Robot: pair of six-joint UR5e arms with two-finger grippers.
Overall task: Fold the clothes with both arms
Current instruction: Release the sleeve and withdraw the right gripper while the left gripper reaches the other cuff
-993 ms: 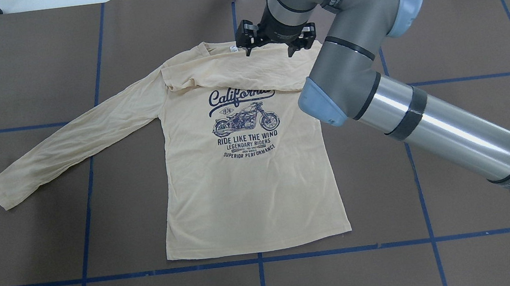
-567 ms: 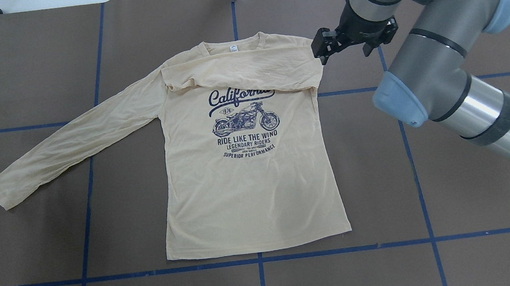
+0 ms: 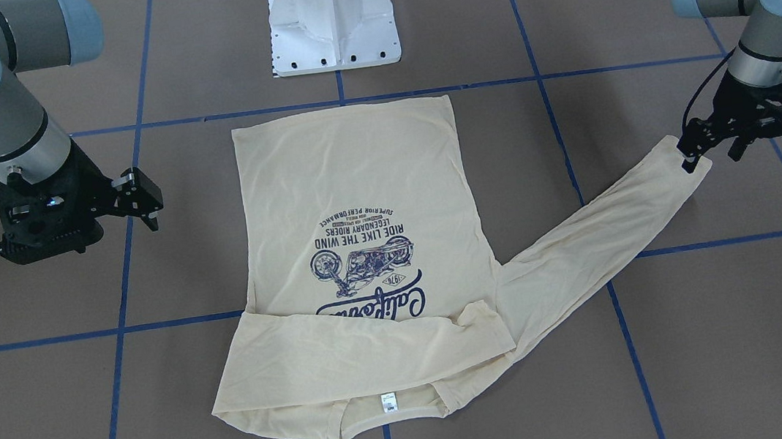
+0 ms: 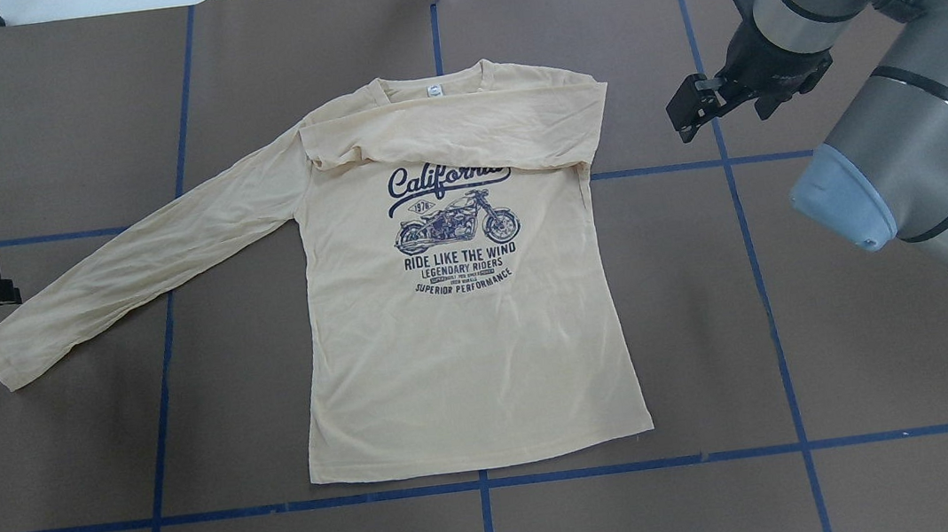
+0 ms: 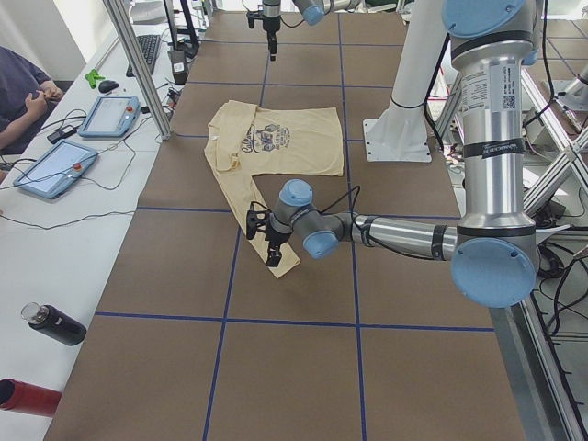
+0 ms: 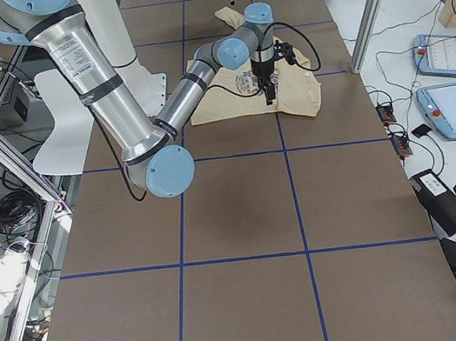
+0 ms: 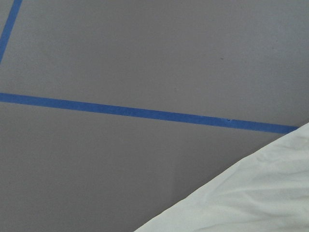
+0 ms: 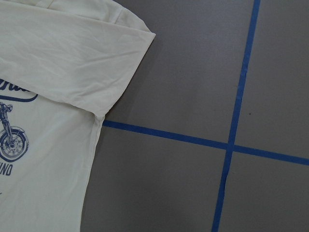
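Brown surface (image 4: 58, 456) with a blue tape (image 4: 481, 484) grid. The shirt (image 4: 467, 365) lies flat mid-surface, print up. I read "California", "1976", "RIDE LIKE THE WIND", "LEGENDARY RIDERS", "SUPERIOR PERFORMANCE"; the finer lines and the white neck label (image 4: 434, 89) are too small. One sleeve is folded across the chest, clipping the top of "California"; the other runs out straight. Fingers of the left gripper (image 3: 709, 157) are spread at that sleeve's cuff, not clamped. Fingers of the right gripper (image 4: 723, 105) are spread and empty, off the shirt beside the folded shoulder.
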